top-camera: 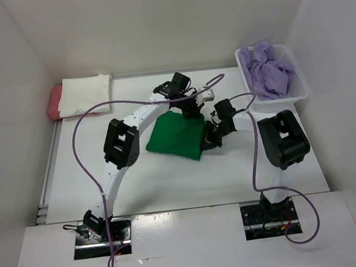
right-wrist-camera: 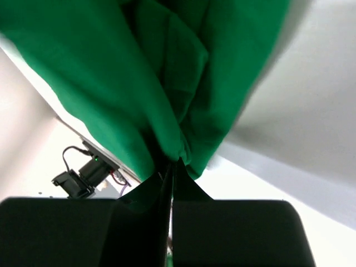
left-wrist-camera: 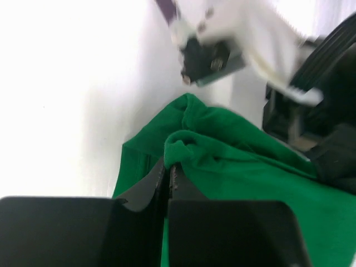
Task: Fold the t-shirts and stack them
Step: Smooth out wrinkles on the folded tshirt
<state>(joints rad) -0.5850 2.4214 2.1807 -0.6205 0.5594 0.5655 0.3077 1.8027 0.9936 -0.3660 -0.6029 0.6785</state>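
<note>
On the white table point(top-camera: 170, 185), boxed in by plain white walls point(top-camera: 155, 22) at the far side and at both flanks, three groups of cloth lie well apart. The two arm bases sit at 6 o'clock, and a purple cable point(top-camera: 78, 149) loops above the left arm.

At 2 o'clock, against the right wall, stands a white mesh basket point(top-camera: 300, 90). The lavender shirt point(top-camera: 266, 68) is crumpled inside it and heaped above the rim.

At 10 o'clock, in the far left corner, the cream shirt point(top-camera: 85, 95) lies folded flat on top of the salmon-red shirt point(top-camera: 54, 102) – only a strip of red shows along its left side.

Near the middle of the table, a little toward 12 o'clock, lies the green shirt point(top-camera: 177, 135), a rough folded rectangle with both arms reaching in over it.

The left gripper point(left-wrist-camera: 168, 169) is at the shirt's 1 o'clock corner; its fingers are pressed together, pinching a raised fold of green cloth. The right gripper point(right-wrist-camera: 170, 169) is at the 3 o'clock edge – clamped tight as well, with a bunched pleat of the same green shirt caught between its tips. The right wrist view is partly filled with green cloth.
</note>
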